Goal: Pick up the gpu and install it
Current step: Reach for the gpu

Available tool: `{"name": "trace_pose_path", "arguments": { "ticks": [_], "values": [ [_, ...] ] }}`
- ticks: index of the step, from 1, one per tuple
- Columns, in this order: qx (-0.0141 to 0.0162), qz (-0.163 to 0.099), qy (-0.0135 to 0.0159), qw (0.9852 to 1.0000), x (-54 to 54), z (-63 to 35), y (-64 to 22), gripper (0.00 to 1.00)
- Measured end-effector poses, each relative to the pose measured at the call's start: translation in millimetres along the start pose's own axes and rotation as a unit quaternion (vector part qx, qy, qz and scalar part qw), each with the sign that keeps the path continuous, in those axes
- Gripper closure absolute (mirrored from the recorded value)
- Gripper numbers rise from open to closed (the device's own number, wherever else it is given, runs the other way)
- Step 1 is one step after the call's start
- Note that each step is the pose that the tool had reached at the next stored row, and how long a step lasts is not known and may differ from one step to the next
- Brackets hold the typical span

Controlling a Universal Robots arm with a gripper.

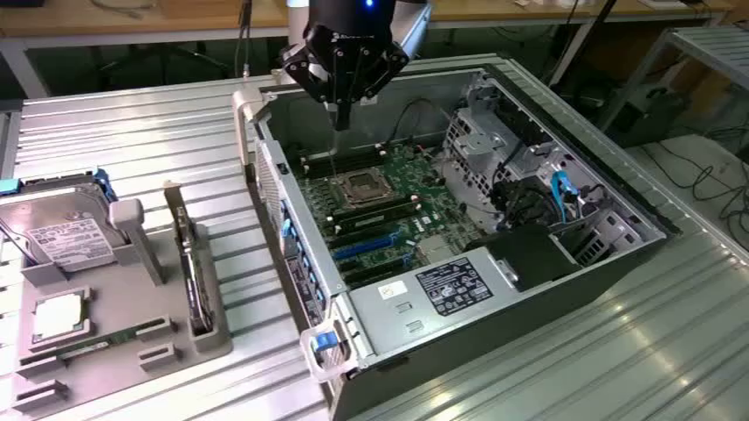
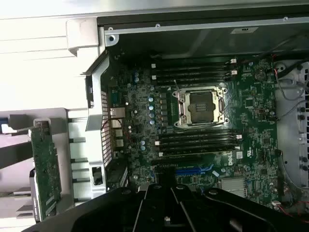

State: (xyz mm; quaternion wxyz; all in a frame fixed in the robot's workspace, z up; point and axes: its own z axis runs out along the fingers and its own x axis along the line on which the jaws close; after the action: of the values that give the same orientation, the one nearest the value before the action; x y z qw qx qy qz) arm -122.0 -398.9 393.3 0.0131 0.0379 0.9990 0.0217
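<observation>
Gpu [image 2: 46, 174]: green face in wrist view

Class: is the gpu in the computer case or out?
Out: the gpu stands on edge in the grey holder beside the computer case.

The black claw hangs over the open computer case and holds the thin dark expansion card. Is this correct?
No. The exterior view shows the black claw empty over the open grey metal computer case; the thin dark expansion card stands in the grey plastic holder beside it.
</observation>
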Motion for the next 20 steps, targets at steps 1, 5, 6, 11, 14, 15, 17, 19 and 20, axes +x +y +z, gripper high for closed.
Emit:
{"name": "trace_pose_path", "arguments": {
  "ticks": [1,5,6,11,14,15,17,19,20],
  "values": [
    [0.0,0.0,0.0,1.0,0.3,0.0,0.0,0.89],
    [0.0,0.0,0.0,1.0,4.7,-0.2,-0.4,0.89],
    [0.0,0.0,0.0,1.0,5.6,-0.2,-0.4,0.89],
    [0.0,0.0,0.0,1.0,11.2,-0.3,-0.9,0.89],
    [0.0,0.0,0.0,1.0,13.9,-0.4,-1.1,0.89],
    [0.0,0.0,0.0,1.0,14.9,-0.4,-1.2,0.89],
    [0.0,0.0,0.0,1.0,16.6,-0.5,-1.3,0.89],
    [0.0,0.0,0.0,1.0,18.2,-0.5,-1.5,0.89],
    [0.0,0.0,0.0,1.0,19.0,-0.6,-1.6,0.89]
  ]
}}
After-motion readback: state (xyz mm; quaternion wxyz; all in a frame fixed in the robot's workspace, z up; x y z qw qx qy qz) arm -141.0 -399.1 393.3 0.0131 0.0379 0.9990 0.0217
